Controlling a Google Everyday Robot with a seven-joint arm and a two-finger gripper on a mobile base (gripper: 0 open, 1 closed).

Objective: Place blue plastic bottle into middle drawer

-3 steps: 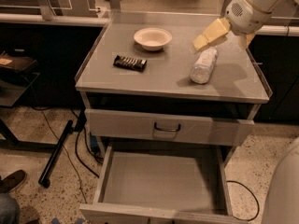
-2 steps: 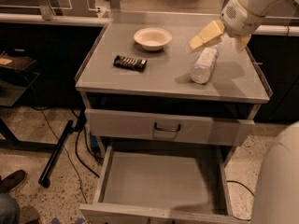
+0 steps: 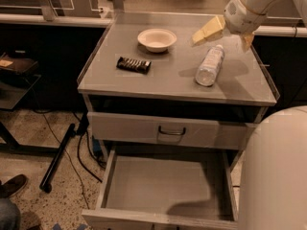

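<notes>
Gripper hovers above the back right corner of the cabinet top. Its two yellow fingers are spread wide and hold nothing.

The blue plastic bottle lies on its side on the cabinet top, just below the jaws and close to them, at about 7 o'clock from the gripper. It appears clear of both fingers. Its long axis runs from roughly 1 o'clock to 7 o'clock, with the narrower end, likely the cap, pointing up toward the gripper and the broad base facing the front edge.

From the bottle, the bowl sits well apart at 10 o'clock and the dark snack bar at 9 o'clock, so neither crowds the approach.

The middle drawer stands pulled open and bare at 6 to 7 o'clock, below the shut drawer with the curved handle.

The grasp will likely depend on the jaws descending to straddle the bottle across that slanted axis, not along it.
</notes>
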